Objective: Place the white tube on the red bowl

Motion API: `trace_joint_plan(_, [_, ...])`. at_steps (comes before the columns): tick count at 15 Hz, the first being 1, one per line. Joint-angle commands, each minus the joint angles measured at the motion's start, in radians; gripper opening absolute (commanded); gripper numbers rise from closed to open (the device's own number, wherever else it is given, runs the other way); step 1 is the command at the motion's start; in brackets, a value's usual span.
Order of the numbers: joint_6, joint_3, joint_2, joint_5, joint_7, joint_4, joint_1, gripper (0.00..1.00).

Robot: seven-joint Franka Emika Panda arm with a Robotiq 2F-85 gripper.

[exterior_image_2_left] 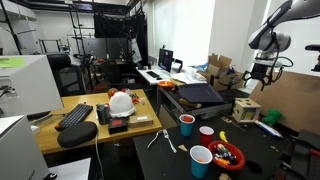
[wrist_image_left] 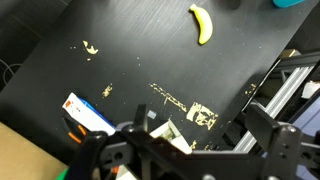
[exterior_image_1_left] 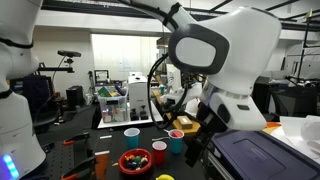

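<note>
The red bowl [exterior_image_1_left: 133, 161] holds small yellow, green and dark pieces and sits at the near edge of the black table; it also shows in an exterior view [exterior_image_2_left: 227, 155]. A slim white thing lies on the table left of the cups. My gripper [exterior_image_2_left: 260, 73] hangs high above the far right of the table, far from the bowl. In the wrist view the gripper [wrist_image_left: 200, 128] is open and empty over the dark tabletop. The wrist view shows the white tube but no bowl.
A small red cup [exterior_image_1_left: 158, 150] and two teal cups [exterior_image_1_left: 176, 142] stand around the bowl. A banana [wrist_image_left: 202, 24] lies on the table. A wooden box [exterior_image_2_left: 246, 108] sits under the gripper. A dark case [exterior_image_2_left: 196, 95] lies behind.
</note>
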Motion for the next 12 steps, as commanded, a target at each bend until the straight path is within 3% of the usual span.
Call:
trace_joint_plan(1, [0.018, 0.002, 0.040, 0.080, 0.008, 0.001, -0.056, 1.00])
trace_joint_plan(6, [0.081, 0.003, 0.111, 0.073, -0.044, -0.012, -0.105, 1.00])
trace_joint_plan(12, [0.114, 0.011, 0.178, -0.055, -0.149, -0.012, -0.114, 1.00])
